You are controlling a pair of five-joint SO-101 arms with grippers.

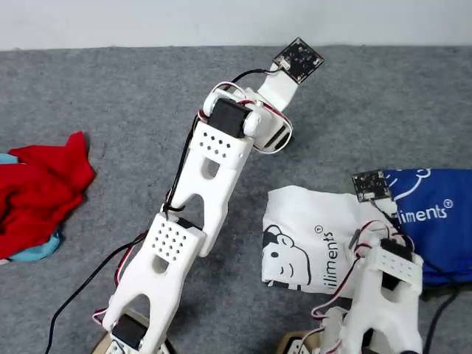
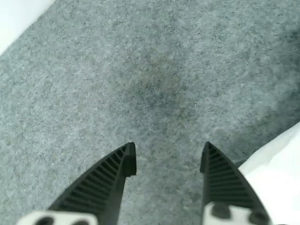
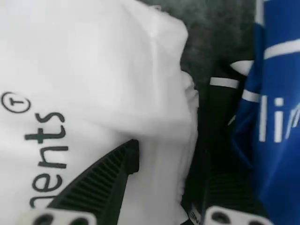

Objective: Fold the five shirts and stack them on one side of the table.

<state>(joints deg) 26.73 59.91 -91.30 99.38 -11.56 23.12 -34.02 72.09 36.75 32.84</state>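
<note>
- Shirts, four told apart: white shirt (image 1: 310, 236) near the desk's (image 1: 110, 96) front, right of centre, folded into a fairly neat, flat rectangle; blue shirt (image 1: 435, 221) just beside it at the right edge; red shirt (image 1: 44, 184) heaped at the far left edge, well apart from those two; pale teal shirt (image 1: 37, 251) under the red, only its edges showing.
- Left fingers (image 2: 112, 183): apart, nothing between them, over bare desk behind the white shirt, a corner of which shows just beside one finger.
- Right fingers (image 3: 103, 183): apart, one resting over the white shirt's print, the other down in the dark gap between white and blue; the white edge lies between them.
- Stage, judged: no neat stack yet; the white shirt looks to be the one in hand.
- Risk: closing here may pinch only the top layer, so the fold pulls open on lifting.
- Risk: the finger beside the blue shirt may snag it and drag both together.
- Risk: red and teal lie tangled; lifting one would likely haul the other.
</note>
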